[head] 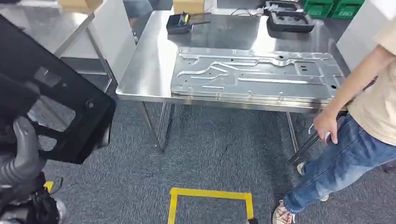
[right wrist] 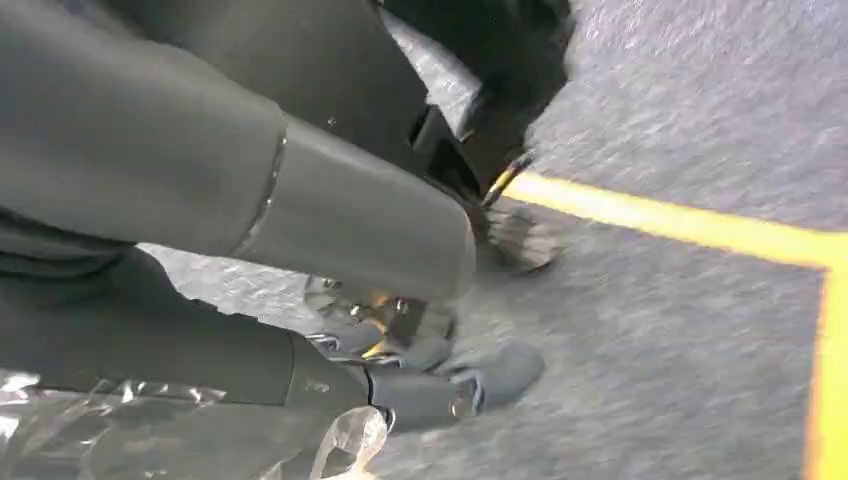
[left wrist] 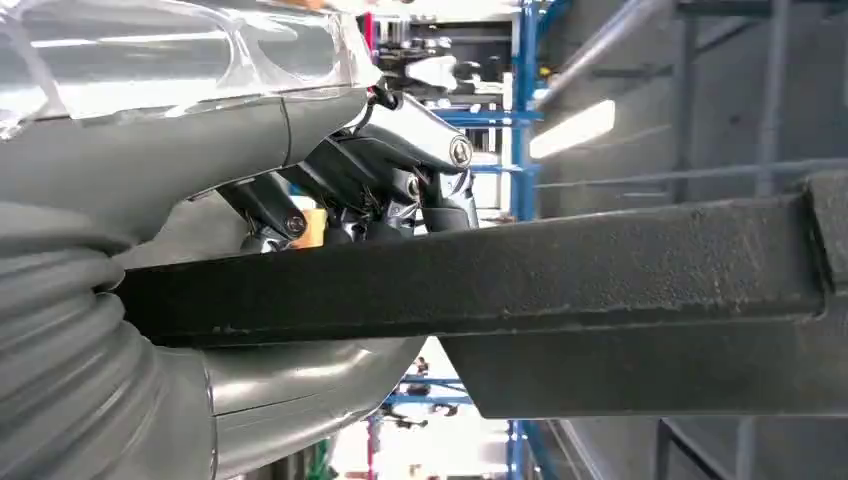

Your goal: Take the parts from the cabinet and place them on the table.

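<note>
Left hand (head: 21,149) grips a black part (head: 60,107), up at the left, short of the worktop (head: 154,65) (metal plate (head: 254,74) lying there). Right hand (right wrist: 420,370) hangs over the carpet (right wrist: 700,120), fingers apart, holding nothing. A person (head: 359,135) stands right.

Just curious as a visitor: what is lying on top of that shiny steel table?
On the steel table: a large stamped metal panel, a small black box and a black tray. Whatever lies beneath the panel is covered.

Head view looking down at steel table (head: 149,70); left wrist camera hugging black part (left wrist: 520,280); right wrist camera facing carpet (right wrist: 700,120).
</note>
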Robot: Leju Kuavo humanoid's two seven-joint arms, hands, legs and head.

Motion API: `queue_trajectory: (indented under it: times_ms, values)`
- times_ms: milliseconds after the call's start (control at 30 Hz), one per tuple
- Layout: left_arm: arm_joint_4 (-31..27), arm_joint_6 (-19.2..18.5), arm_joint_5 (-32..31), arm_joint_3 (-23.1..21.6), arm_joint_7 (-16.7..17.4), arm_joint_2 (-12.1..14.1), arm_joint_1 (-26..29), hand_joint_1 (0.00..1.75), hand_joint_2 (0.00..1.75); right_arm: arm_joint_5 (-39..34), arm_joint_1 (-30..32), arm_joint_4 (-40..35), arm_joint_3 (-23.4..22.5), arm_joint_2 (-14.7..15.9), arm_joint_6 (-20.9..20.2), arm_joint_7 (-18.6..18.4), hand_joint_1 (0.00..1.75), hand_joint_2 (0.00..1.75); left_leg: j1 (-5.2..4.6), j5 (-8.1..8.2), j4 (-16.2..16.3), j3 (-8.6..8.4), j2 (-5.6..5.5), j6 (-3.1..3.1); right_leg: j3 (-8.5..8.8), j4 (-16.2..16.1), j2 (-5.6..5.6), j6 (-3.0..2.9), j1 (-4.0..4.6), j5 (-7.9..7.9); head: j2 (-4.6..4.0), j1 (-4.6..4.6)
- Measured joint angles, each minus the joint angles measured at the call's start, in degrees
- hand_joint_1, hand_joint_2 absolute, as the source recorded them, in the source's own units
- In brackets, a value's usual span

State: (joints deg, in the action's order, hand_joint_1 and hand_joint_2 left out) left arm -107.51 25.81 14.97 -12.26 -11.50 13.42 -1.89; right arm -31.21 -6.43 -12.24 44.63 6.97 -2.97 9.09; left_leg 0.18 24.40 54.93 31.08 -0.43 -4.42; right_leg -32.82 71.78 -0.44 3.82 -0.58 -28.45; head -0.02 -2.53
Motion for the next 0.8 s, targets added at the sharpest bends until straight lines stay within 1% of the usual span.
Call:
queue_trajectory:
  times_ms: [33,67,100,133,167,200,233,267,300,333,367,400,433,467,500,533,567,600,633,667,700,733,767,800]
  values:
    - [-0.04,-0.02,0.00,-0.04,0.00,0.00,0.00,1.75,1.75,0.00,0.01,0.02,0.04,0.00,0.00,-0.15,0.00,0.00,0.00,0.89,-0.29,-1.13,-0.19,0.01,-3.28,2.35,0.00,0.03,-0.05,-2.80,0.00,0.02]
    - [-0.09,-0.02,0.02,-0.09,0.00,0.00,0.00,1.75,1.75,0.00,0.16,0.00,0.09,-0.02,0.00,-0.15,0.00,0.00,0.01,1.80,-0.41,-2.34,-0.41,-0.05,-5.72,3.04,0.00,0.00,-0.05,-6.15,0.00,0.00]
    - [-0.09,0.00,0.02,-0.07,0.00,0.00,0.00,1.75,1.75,0.00,0.37,0.02,0.11,-0.02,0.00,-0.17,0.00,0.00,0.01,2.75,-0.46,-3.56,-0.80,-0.01,-7.50,2.47,0.00,0.05,-0.04,-8.97,0.00,0.07]
    - [-0.11,-0.04,0.02,-0.09,0.00,0.00,0.02,1.75,1.75,0.00,0.58,0.02,0.20,-0.02,0.00,-0.17,0.00,0.00,0.04,3.90,-0.47,-4.94,-1.02,0.04,-8.78,0.68,0.00,0.09,-0.04,-10.94,0.00,0.04]
    - [-0.11,-0.09,0.02,-0.11,0.00,0.00,0.05,1.75,1.75,0.00,0.79,0.04,0.26,0.04,0.00,-0.17,0.00,0.00,0.04,5.13,-0.48,-6.54,-1.26,0.16,-9.47,-2.55,0.00,-0.01,0.02,-10.53,0.00,0.06]
    - [-0.11,-0.11,0.02,-0.11,0.00,0.00,0.07,1.75,1.75,0.00,0.97,0.04,0.28,0.09,0.00,-0.17,0.00,0.00,0.05,6.25,-0.50,-7.85,-1.36,0.31,-9.67,-6.12,0.00,-0.40,0.16,-7.04,0.00,0.06]
    - [-0.11,-0.15,0.02,-0.11,0.00,0.00,0.14,1.75,1.75,0.00,1.29,0.07,0.28,0.13,0.00,-0.17,0.00,0.00,0.07,7.62,-0.66,-8.54,-1.36,0.56,-9.62,-11.10,0.00,-0.79,0.39,1.79,0.00,0.09]
    - [-0.09,-0.15,0.04,-0.13,0.00,0.00,0.20,1.75,1.75,0.02,1.47,0.09,0.33,0.20,0.00,-0.20,0.00,0.00,-0.16,8.87,-0.31,-9.71,-1.45,0.73,-9.89,-15.55,0.00,-1.23,0.54,10.63,-0.07,0.05]
    - [-0.19,-0.15,0.05,-0.15,0.00,0.00,0.36,1.75,1.75,0.02,1.38,0.11,0.35,0.20,0.26,-0.24,0.00,0.00,-0.27,9.91,-1.13,-10.56,-1.78,1.16,-9.23,-15.25,-0.04,-1.33,0.52,11.32,0.00,0.08]
    - [-0.28,-0.20,0.09,-0.15,0.04,0.04,0.13,1.75,1.75,0.02,1.25,0.13,0.37,0.20,0.22,-0.28,0.00,0.00,-0.34,10.77,-2.64,-12.02,-1.80,1.43,-8.68,-15.06,0.10,-1.44,0.90,10.76,-0.02,-0.11]
    - [-0.52,-0.20,0.02,-0.15,0.00,0.09,0.09,1.75,1.75,0.02,1.25,0.15,0.37,0.18,0.37,-0.26,0.00,0.00,-0.55,9.00,-1.17,-12.88,-1.76,1.72,-7.92,-15.56,0.35,-1.95,0.50,10.07,0.00,-0.07]
    - [-0.66,-0.20,0.04,-0.07,-0.02,0.09,-0.23,1.75,1.75,0.02,0.92,0.15,0.39,-0.02,0.39,-0.24,0.00,0.00,-0.56,7.13,1.87,-11.54,-1.74,1.76,-6.63,-15.53,0.26,-2.14,0.47,9.38,0.00,-0.22]
    - [-0.68,-0.20,0.00,-0.07,0.04,0.09,-0.23,1.75,1.75,0.02,1.07,0.15,0.41,-0.13,0.39,-0.20,0.00,0.00,-0.31,5.08,7.11,-8.88,-1.24,2.18,-5.59,-15.73,0.38,-2.56,0.26,8.70,0.00,-0.16]
    - [-0.68,-0.20,0.00,-0.07,0.00,0.13,-0.16,1.75,1.75,0.09,1.02,0.17,0.42,-0.13,0.48,-0.20,0.00,0.00,-0.27,3.87,12.18,-5.63,-0.74,2.53,-4.47,-15.76,0.27,-2.98,0.26,7.69,0.00,-0.46]
    - [-0.68,-0.20,0.00,-0.07,0.02,0.13,-0.14,1.75,1.75,0.09,0.84,0.17,0.42,-0.13,0.48,-0.11,0.00,0.00,-0.27,4.78,15.72,-2.52,-0.64,2.73,-3.47,-15.80,0.34,-3.22,0.26,6.71,0.00,-0.44]
    - [-0.68,-0.20,-0.02,-0.07,0.09,0.24,-0.07,1.75,1.75,0.11,0.73,0.17,0.39,-0.11,0.50,-0.07,0.00,0.00,-0.16,7.89,17.75,0.34,-0.60,2.90,-2.20,-15.93,0.48,-3.38,0.26,5.58,0.00,-0.61]
    - [-0.68,-0.22,-0.02,-0.07,0.18,0.24,-0.07,1.75,1.75,0.17,0.69,0.17,0.39,-0.11,0.61,0.00,0.00,0.00,-0.07,11.98,18.33,2.65,-0.58,3.08,-0.80,-15.96,0.58,-3.39,0.26,4.34,0.00,-0.61]
    - [-0.68,-0.22,-0.04,-0.07,0.17,0.24,-0.06,1.75,1.75,0.17,0.71,0.17,0.39,-0.11,0.61,0.02,0.00,0.00,0.00,15.77,17.86,4.52,-0.54,3.20,0.75,-15.97,0.79,-3.38,0.25,3.07,0.00,-0.63]
    - [-0.68,-0.22,-0.11,-0.07,0.20,0.24,-0.06,1.75,1.75,0.20,0.79,0.17,0.39,-0.11,0.61,0.02,0.00,0.00,0.03,18.18,16.65,5.93,-0.53,3.18,2.32,-15.97,0.87,-3.32,0.26,1.87,0.00,-0.66]
    - [-0.68,-0.20,-0.15,-0.07,0.24,0.26,0.00,1.75,1.75,0.20,0.86,0.17,0.39,-0.11,0.61,0.09,0.00,0.00,0.02,18.34,14.32,7.10,-0.54,3.03,4.08,-15.98,0.98,-3.18,0.28,0.58,0.00,-0.66]
    - [-0.68,-0.22,-0.15,-0.07,0.24,0.26,0.13,1.75,1.75,0.20,0.96,0.17,0.42,-0.13,0.61,0.22,0.00,0.00,-0.01,15.56,11.23,8.01,-0.54,2.76,5.70,-15.98,1.00,-3.05,0.34,-0.61,0.00,-0.66]
    - [-0.68,-0.24,-0.15,-0.07,0.24,0.31,0.30,1.75,1.75,0.22,1.05,0.17,0.44,-0.15,0.61,0.37,0.00,0.00,-0.05,8.47,7.21,8.83,-0.53,2.36,7.35,-15.99,1.00,-2.98,0.34,-2.02,0.00,-0.70]
    - [-0.59,-0.37,-0.17,-0.09,0.24,0.42,0.81,1.75,1.75,0.26,1.44,0.22,0.46,-0.35,0.61,0.55,0.00,0.00,-0.36,-3.01,4.16,9.61,-0.42,1.91,8.61,-15.71,1.10,-2.68,0.46,-3.13,-0.04,-0.68]
    - [-0.59,-0.57,-0.13,-0.09,0.30,0.52,0.82,1.75,1.75,0.46,1.19,0.22,0.48,-0.46,0.65,0.50,0.00,0.00,-0.73,-5.35,3.42,9.28,-0.50,1.45,9.33,-15.52,1.59,-2.13,0.46,-4.41,0.00,-0.70]
